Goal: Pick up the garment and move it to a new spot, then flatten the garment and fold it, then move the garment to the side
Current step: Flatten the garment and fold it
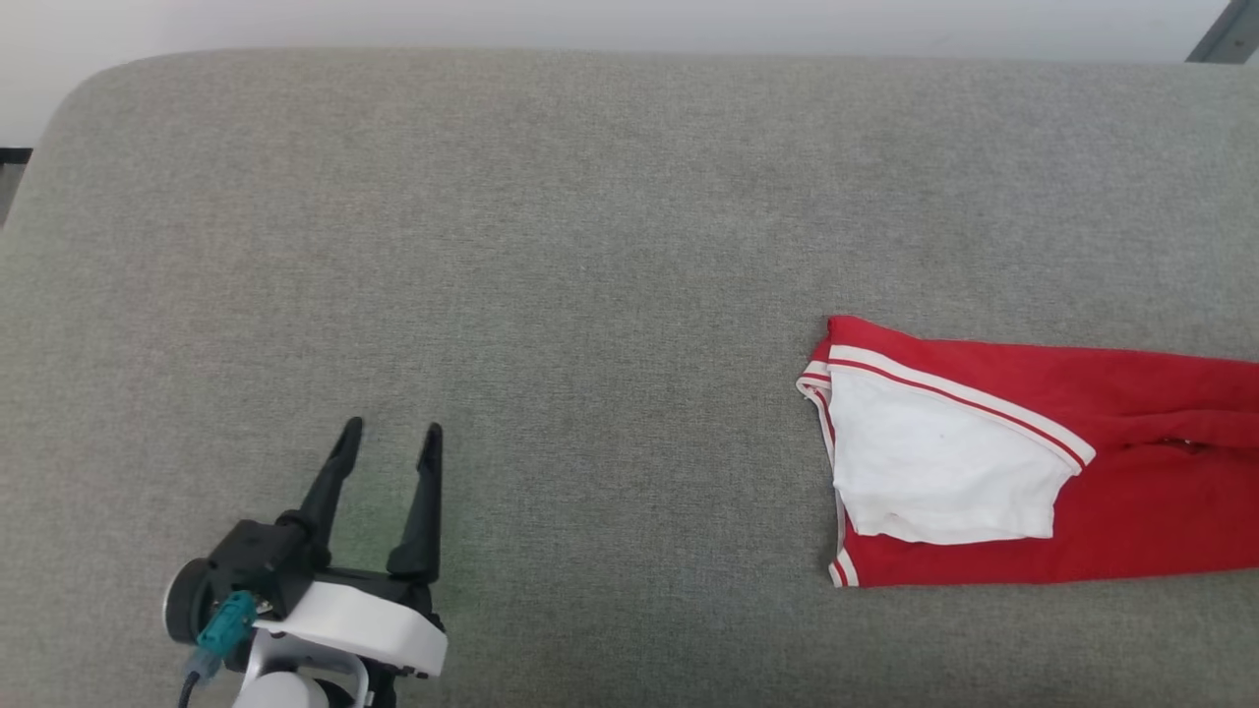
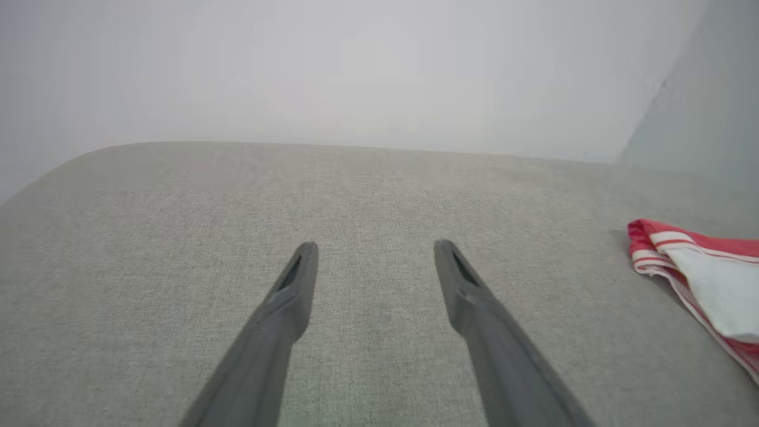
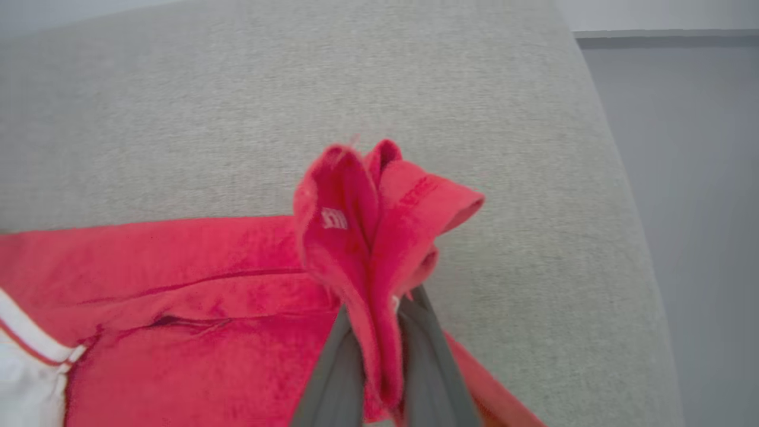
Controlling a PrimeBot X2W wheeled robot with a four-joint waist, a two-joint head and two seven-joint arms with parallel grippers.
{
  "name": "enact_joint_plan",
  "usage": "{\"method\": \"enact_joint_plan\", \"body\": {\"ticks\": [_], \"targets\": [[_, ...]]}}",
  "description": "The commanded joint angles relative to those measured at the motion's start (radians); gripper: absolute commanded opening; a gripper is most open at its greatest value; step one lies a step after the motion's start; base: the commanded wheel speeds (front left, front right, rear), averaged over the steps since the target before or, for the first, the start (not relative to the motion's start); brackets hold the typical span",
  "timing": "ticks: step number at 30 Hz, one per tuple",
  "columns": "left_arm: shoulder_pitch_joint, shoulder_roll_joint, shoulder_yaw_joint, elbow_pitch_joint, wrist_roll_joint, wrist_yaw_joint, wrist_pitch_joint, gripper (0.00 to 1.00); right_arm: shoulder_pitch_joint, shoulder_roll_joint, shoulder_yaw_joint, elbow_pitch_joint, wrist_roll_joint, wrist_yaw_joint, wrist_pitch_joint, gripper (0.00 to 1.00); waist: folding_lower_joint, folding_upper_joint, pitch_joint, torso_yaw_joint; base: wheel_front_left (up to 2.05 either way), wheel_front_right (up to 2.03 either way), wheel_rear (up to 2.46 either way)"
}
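The garment [image 1: 1131,472], a red shirt with a white sleeve end and white striped bands, lies folded at the right of the grey cushion, running off the head view's right edge. Its white sleeve [image 1: 934,462] lies on top at the left end. My left gripper [image 1: 389,442] is open at the lower left, well away from the shirt and holding nothing. In the left wrist view the gripper [image 2: 375,255] hovers over bare cushion, the garment [image 2: 699,279] off to the right. My right gripper [image 3: 379,332] is shut on a bunched red fold of the garment [image 3: 367,225], lifted slightly.
The grey fabric cushion [image 1: 551,256] spans the head view, with its rounded far edge against a pale wall. In the right wrist view the cushion's edge [image 3: 611,154] drops to grey floor [image 3: 699,207] on the right.
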Motion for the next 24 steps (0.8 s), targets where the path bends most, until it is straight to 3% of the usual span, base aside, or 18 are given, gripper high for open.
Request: {"method": "enact_joint_plan", "body": {"ticks": [1,13,19,24], "targets": [[0.004,-0.003,-0.009,0.006,-0.003,0.001,-0.005,1.0,0.015,0.01,0.019,-0.053,-0.009,0.0,0.013,0.0,0.0,-0.0001,-0.004,0.008,0.0,0.0,0.0],[-0.003,-0.01,-0.05,0.012,-0.001,0.001,-0.005,1.0,0.059,0.109,0.164,-0.411,-0.078,0.0,0.11,0.0,0.0,-0.0001,-0.032,0.074,0.0,0.0,0.0],[-0.018,-0.016,-0.052,0.02,-0.015,0.001,-0.005,1.0,0.043,0.176,0.231,-0.5,-0.114,0.0,0.163,0.0,0.0,-0.0001,-0.038,0.104,0.0,0.0,0.0],[-0.038,-0.02,-0.066,0.032,-0.027,0.001,-0.005,1.0,0.007,0.243,0.292,-0.502,-0.144,0.0,0.181,0.0,0.0,-0.0001,-0.039,0.125,0.0,0.0,0.0]]}}
